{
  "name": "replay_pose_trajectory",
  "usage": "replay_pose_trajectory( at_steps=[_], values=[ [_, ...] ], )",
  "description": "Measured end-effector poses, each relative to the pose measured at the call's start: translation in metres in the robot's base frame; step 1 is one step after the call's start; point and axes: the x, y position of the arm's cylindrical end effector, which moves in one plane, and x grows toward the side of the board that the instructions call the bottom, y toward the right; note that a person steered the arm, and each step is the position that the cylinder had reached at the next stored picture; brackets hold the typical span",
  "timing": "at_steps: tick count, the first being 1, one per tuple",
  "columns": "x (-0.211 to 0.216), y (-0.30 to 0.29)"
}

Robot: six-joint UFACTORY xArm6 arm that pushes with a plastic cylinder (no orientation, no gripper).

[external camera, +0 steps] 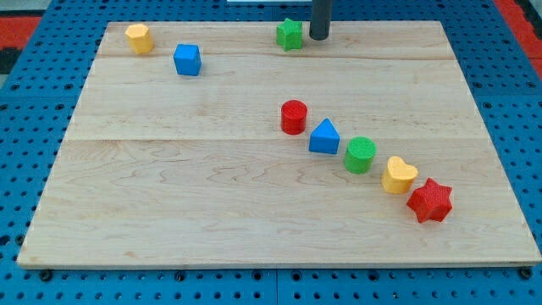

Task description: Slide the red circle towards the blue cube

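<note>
At the view's top edge of the wooden board [169,212], my tip [318,38] rests just right of the green star [290,34]; being a bare rod, it grasps nothing. Below that star sits the red circle [294,116], heading a diagonal row with the blue triangle [323,137], green circle [360,155], yellow heart [398,175] and red star [430,201]. Left of the green star stand the blue cube [187,59] and, farther, a yellow block [139,38].

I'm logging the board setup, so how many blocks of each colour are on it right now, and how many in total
Red: 2, circle, star
Blue: 2, cube, triangle
Green: 2, star, circle
Yellow: 2, heart, top-left block
Total: 8
</note>
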Motion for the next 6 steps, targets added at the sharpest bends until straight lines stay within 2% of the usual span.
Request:
replay_pose_trajectory(
  at_steps=[1, 2, 3, 4, 5, 6],
  values=[
    [0.000, -0.059],
    [0.017, -0.071],
    [0.093, 0.001],
    [0.149, 0.003],
    [0.173, 0.017],
    [0.198, -0.004]
  ],
)
